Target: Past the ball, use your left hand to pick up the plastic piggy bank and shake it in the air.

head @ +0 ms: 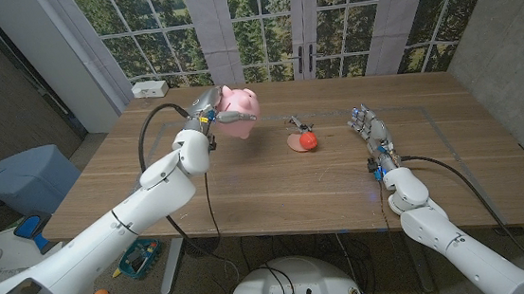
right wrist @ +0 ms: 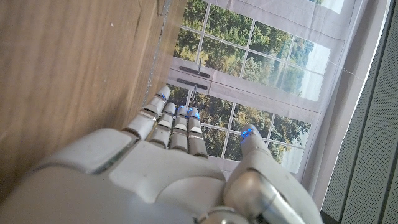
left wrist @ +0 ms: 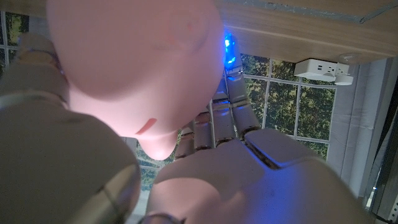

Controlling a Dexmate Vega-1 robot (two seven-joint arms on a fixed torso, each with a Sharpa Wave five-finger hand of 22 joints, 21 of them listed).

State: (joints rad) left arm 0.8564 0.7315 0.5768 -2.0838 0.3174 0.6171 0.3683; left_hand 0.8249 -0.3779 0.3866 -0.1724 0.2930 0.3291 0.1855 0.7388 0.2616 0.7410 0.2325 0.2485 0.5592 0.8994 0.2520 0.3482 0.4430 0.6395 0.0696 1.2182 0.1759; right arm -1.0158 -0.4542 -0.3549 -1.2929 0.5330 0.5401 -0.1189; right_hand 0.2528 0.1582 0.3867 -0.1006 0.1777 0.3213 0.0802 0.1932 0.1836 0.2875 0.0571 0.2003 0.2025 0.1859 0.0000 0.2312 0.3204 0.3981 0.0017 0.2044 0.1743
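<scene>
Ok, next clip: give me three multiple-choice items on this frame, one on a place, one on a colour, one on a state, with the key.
1. Where is the piggy bank?
A. lying on the table
B. held up above the table
C. on the floor

2. What colour is the ball?
A. red
B. blue
C. green

3. What is the right hand doing?
A. gripping the ball
B. pressing the piggy bank
C. holding nothing, fingers apart

Key: 1 B, the left hand grips it above the table. 2 A, it shows red in the head view. 3 C, it sits apart from the ball, fingers spread.
</scene>
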